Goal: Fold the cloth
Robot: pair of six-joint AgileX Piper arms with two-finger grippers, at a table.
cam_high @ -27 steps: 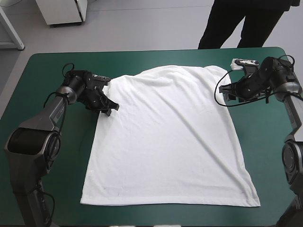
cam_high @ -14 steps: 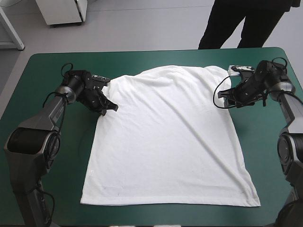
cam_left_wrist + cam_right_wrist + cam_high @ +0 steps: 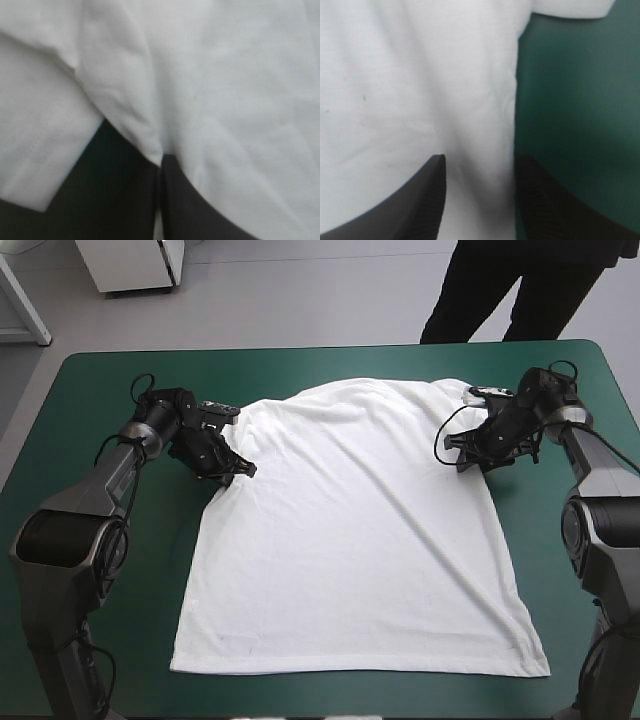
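The white T-shirt point(image 3: 355, 530) lies spread flat on the table, collar toward the far edge and hem toward the near edge. My left gripper point(image 3: 240, 468) is at the shirt's left edge, just below the sleeve. In the left wrist view its black fingers meet in a point, so the gripper point(image 3: 160, 162) is shut on a raised fold of the T-shirt point(image 3: 125, 100). My right gripper point(image 3: 462, 447) is low at the shirt's right edge near the other sleeve. It point(image 3: 480, 165) stands open, with the edge of the T-shirt point(image 3: 420, 90) running between its fingers.
The teal-green cover point(image 3: 90, 400) shows as bare strips left and right of the shirt and along the near edge. In the right wrist view, the cover point(image 3: 575, 110) lies just beside the shirt's side seam.
My right gripper has come down and slightly inward at the shirt's right edge. The left gripper has shifted slightly along the left edge; the shirt lies as before.
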